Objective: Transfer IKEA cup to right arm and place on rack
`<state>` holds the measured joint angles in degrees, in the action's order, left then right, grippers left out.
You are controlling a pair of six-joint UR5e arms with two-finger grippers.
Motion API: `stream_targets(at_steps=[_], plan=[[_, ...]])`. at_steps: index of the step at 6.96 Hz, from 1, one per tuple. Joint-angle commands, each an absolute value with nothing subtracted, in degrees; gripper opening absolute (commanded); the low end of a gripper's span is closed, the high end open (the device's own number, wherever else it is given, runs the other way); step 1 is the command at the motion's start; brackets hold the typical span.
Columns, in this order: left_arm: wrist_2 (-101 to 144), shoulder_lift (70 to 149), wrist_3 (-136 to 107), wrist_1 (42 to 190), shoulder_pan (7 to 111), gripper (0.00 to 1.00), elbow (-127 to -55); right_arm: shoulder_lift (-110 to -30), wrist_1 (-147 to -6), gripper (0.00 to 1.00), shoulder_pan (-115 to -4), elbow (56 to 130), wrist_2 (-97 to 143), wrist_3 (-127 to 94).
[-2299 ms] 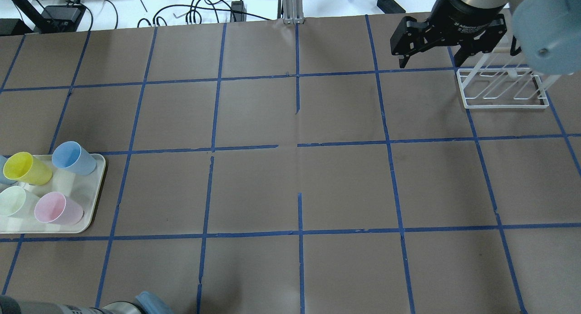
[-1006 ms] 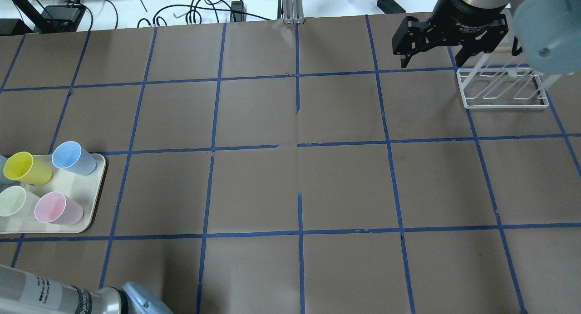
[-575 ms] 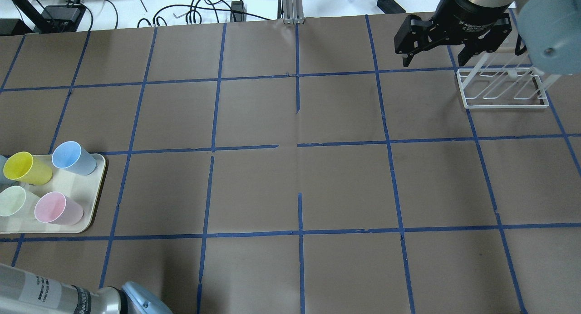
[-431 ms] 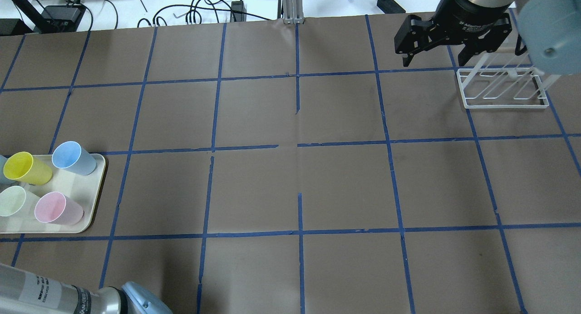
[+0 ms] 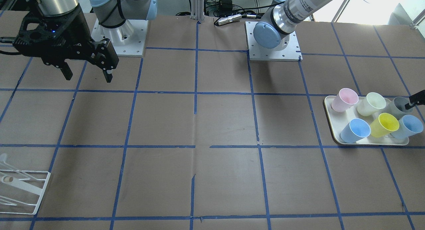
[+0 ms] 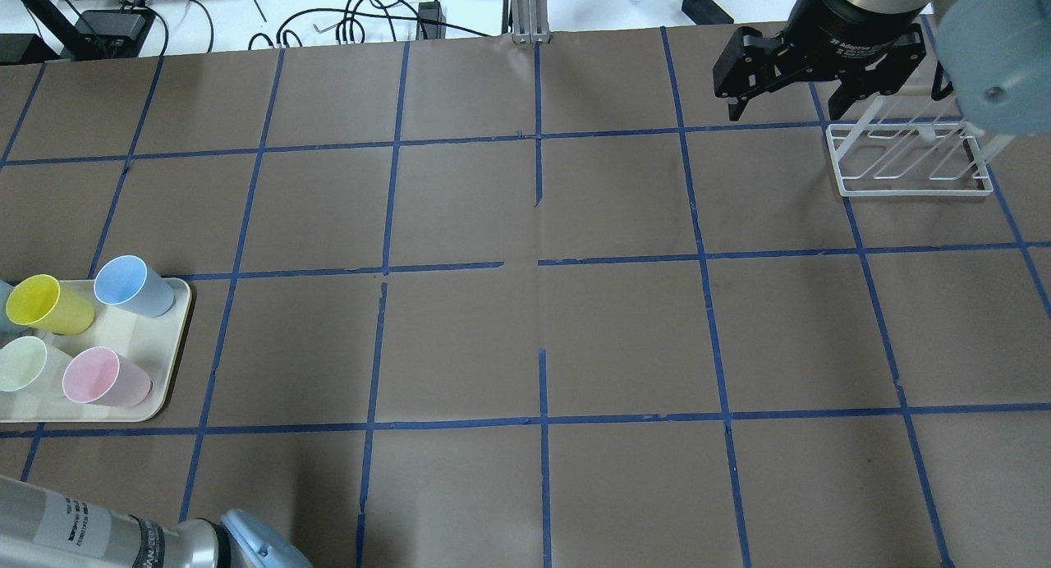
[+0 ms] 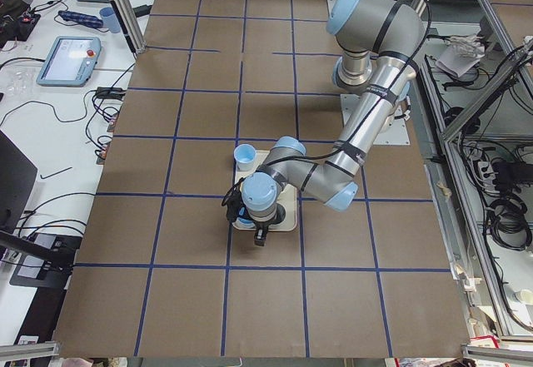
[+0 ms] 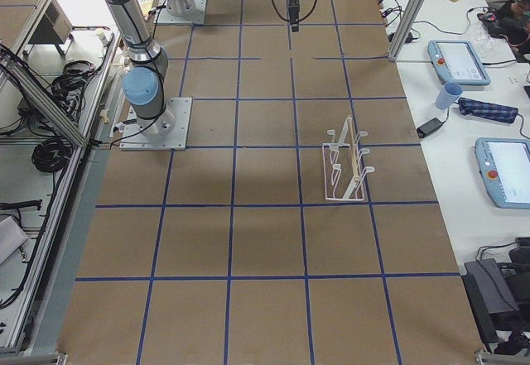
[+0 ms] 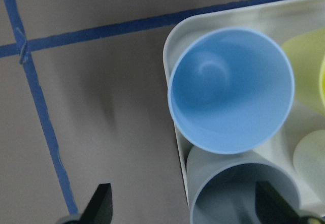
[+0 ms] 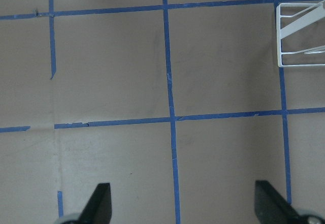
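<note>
The pale grey IKEA cup (image 5: 398,105) stands upright on the cream tray (image 5: 332,123), in its back right corner in the front view. In the left wrist view the cup (image 9: 238,193) lies low in frame between the spread fingers of my left gripper (image 9: 185,206), which is open above it; one fingertip (image 5: 416,100) shows at the front view's right edge. My right gripper (image 6: 784,112) is open and empty, hovering just left of the white wire rack (image 6: 907,162); it also shows in the front view (image 5: 88,76). The rack (image 5: 20,190) holds nothing.
On the tray stand a pink cup (image 5: 345,99), a cream-green cup (image 5: 371,103), a yellow cup (image 5: 384,124) and two light blue cups (image 5: 355,130) (image 5: 410,126). One blue cup (image 9: 231,89) touches the grey one. Brown paper with blue tape lines covers the table.
My left arm's upper link has come into the overhead view's lower left corner. My right gripper has drifted slightly right and away, still open. The cups and rack have not moved.
</note>
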<state>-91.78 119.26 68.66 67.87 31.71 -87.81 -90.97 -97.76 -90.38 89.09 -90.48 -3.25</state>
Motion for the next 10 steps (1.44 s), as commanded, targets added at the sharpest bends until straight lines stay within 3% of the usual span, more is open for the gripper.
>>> stream_targets(at_steps=[1,6,10], plan=[[-92.02,119.36,68.73,68.03,31.29,1.00,-87.89,-90.97,-97.73,1.00,-90.35,89.12,-90.62,-3.25],[-94.66,119.53,70.84,68.38,31.11,1.00,-88.59,-90.97,-97.73,1.00,-90.61,89.12,-90.61,-3.25],[-94.83,118.22,71.81,60.56,31.03,1.00,-94.39,-90.97,-97.65,1.00,-90.53,89.21,-90.70,-3.25]])
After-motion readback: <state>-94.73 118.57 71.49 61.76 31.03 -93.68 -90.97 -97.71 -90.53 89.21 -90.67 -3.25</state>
